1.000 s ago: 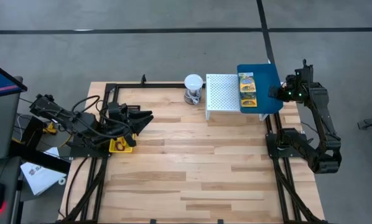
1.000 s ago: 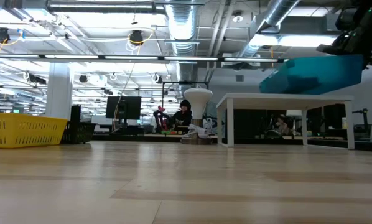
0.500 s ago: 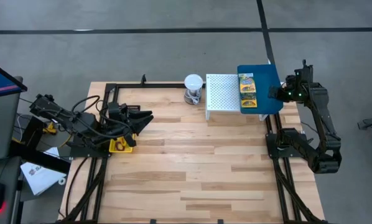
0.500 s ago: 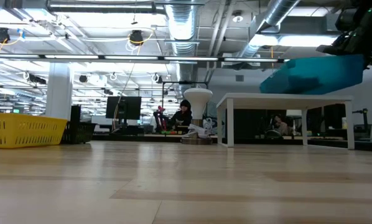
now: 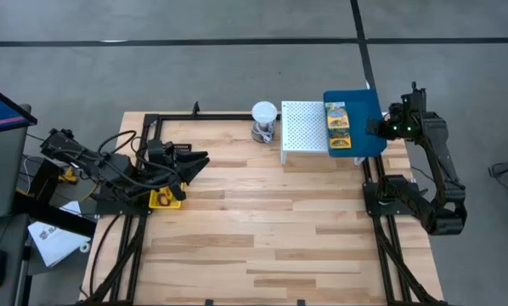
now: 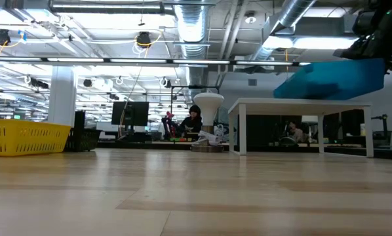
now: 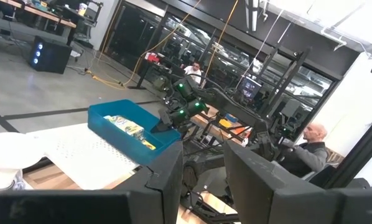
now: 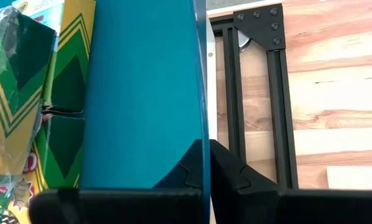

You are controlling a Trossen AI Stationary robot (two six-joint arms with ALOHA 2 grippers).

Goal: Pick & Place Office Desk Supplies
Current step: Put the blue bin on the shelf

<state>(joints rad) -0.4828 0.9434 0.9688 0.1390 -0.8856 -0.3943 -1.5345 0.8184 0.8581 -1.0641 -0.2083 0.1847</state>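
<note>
Right gripper [image 8: 206,163]: my fingers are closed on the near wall of the blue tray, one pad on each side of the rim; I hold the tray lifted and tilted above the white perforated stand.
Blue tray [image 5: 362,106]: in my grip at the table's far right corner, partly over the stand, clear of the wood.
Printed packets [image 5: 338,124]: the flat green-yellow packets lie inside the tray, along the side away from my fingers.
White perforated stand [image 5: 301,125]: just beside and under the tray.
Left gripper [image 5: 196,160]: my other arm waits at the table's left edge, fingers parted and empty.
Yellow bin [image 6: 24,137]: on the left side, well apart from the tray.
Step in hand: holding the loaded tray still at the stand, about to let go, as I judge it.
Next move: open my right fingers and let go of the tray.
</note>
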